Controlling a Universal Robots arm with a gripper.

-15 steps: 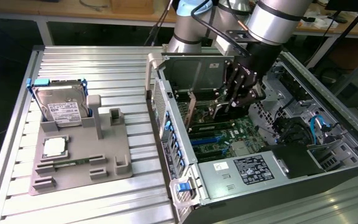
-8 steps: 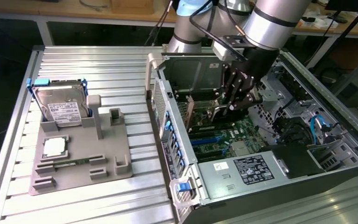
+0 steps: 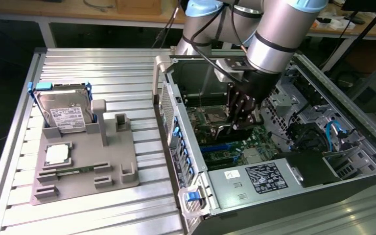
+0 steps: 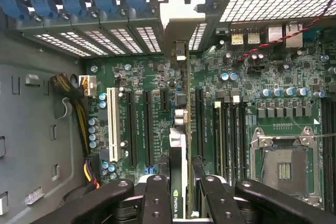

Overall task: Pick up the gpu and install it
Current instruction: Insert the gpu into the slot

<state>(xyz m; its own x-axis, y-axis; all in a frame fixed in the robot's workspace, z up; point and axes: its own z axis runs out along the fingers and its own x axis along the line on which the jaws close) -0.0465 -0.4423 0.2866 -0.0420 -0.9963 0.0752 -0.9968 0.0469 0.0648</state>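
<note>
Hand: the hand [image 3: 244, 120] is inside the open computer case [image 3: 344, 161], clenched on the gpu [image 4: 181, 124]. The card passes between its black fingers [image 4: 157, 195].
Gpu place: it is edge-on over the green motherboard [image 4: 262, 77], in line with the long black slots [image 4: 131, 124]. Its silvery bracket [image 4: 181, 17] is at the rear wall of the case. I cannot tell whether its lower edge is already in a slot.
Gpu relative to hand: the hand grasps the end opposite to the bracket, and the rest of the card extends away from the fingers.
Handling: I judge it light, thin and stiff, but fragile. It is better to hold it on its flat sides near the top edge, away from the contacts. Pushing it crooked could bend it.
Other things: the grey holder [image 3: 83, 171] with the hard drive [image 3: 60, 112] is on the surface [image 3: 109, 63], at the exterior view's left, well apart from the hand.
</note>
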